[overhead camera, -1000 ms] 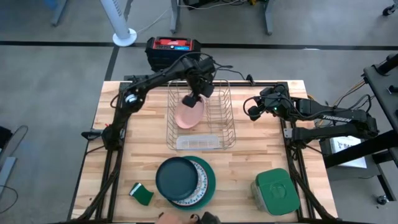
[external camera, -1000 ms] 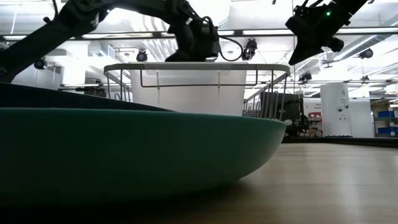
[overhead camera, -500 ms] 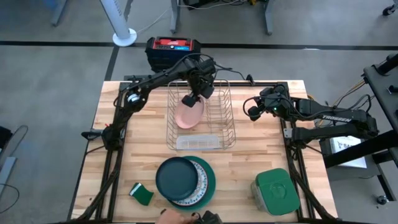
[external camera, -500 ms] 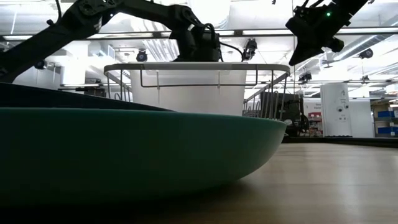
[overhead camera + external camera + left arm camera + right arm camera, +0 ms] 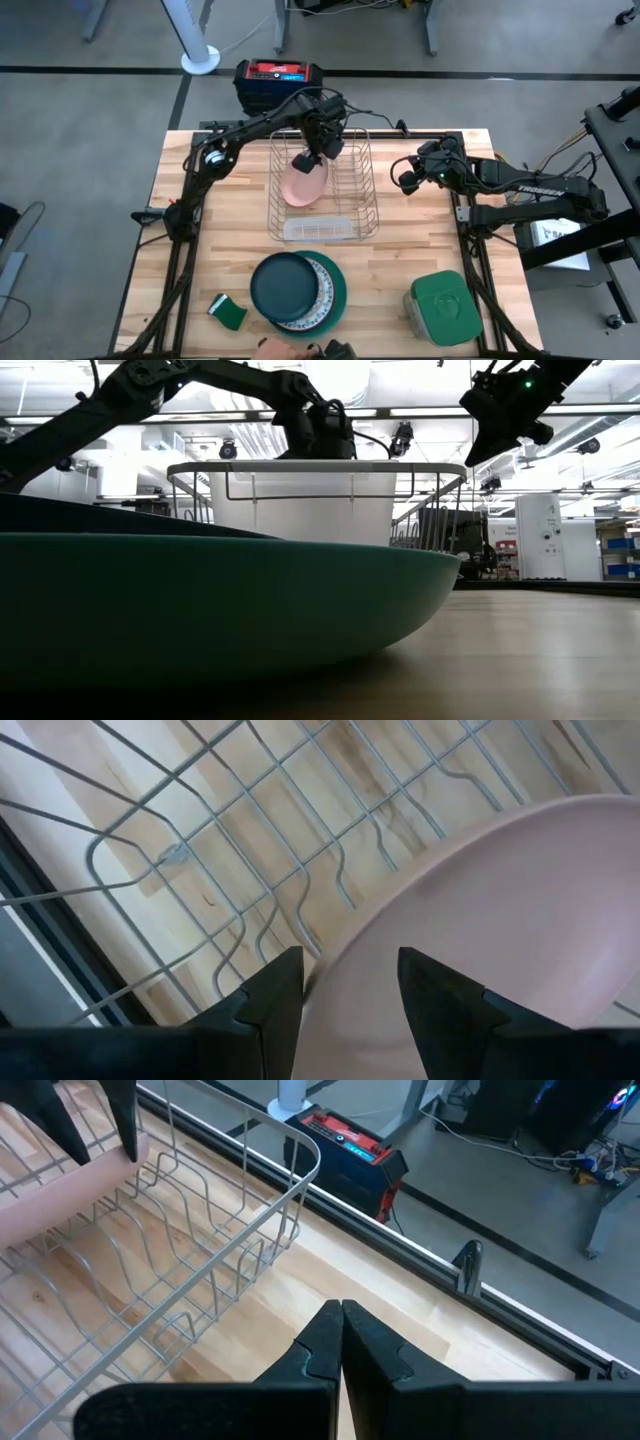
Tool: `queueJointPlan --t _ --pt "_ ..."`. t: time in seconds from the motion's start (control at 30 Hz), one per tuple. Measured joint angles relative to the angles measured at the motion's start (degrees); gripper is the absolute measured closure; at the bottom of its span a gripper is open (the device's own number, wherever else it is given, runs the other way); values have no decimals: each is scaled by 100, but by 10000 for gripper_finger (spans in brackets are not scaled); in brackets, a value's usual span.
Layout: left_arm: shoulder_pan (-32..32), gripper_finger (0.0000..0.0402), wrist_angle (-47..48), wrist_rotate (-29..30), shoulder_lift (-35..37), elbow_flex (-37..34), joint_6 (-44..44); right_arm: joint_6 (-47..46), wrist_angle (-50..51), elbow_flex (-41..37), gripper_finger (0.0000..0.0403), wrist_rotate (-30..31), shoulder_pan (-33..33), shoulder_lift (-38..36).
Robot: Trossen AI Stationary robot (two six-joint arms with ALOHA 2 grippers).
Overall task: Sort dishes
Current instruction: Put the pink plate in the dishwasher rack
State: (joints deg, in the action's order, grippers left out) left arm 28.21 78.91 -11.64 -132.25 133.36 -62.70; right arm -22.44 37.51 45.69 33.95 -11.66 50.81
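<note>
Left gripper (image 5: 304, 160) part open around the salmon-pink plate's rim, inside the wire dish rack (image 5: 322, 232), frame centre. Right gripper (image 5: 409, 176) clenched, empty, right of rack.

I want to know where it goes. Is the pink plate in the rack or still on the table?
In the rack. The pink plate sits tilted among the wire rack's bars, with the left gripper's fingers at its rim.

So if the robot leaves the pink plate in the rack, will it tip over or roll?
Probably not much. The pink plate stands tilted in the wire rack, whose prongs should stop rolling. It looks stiff and smooth, so it might slip a little between the left gripper fingers. Its thin rim looks chippable if dropped.
</note>
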Motion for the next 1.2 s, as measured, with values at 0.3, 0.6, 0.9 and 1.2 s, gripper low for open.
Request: queueJointPlan --t 0.3,0.6,0.9,1.2 --pt "2 273 -29 11 0 0 14 0 -1 0 403 2 0 0" --pt "4 365 -32 116 7 2 14 -2 -3 0 403 2 0 0" --pt "-13 396 23 623 7 98 186 2 -6 0 403 9 0 0" --pt "-44 400 -127 1627 289 160 397 4 -10 0 403 24 0 0"
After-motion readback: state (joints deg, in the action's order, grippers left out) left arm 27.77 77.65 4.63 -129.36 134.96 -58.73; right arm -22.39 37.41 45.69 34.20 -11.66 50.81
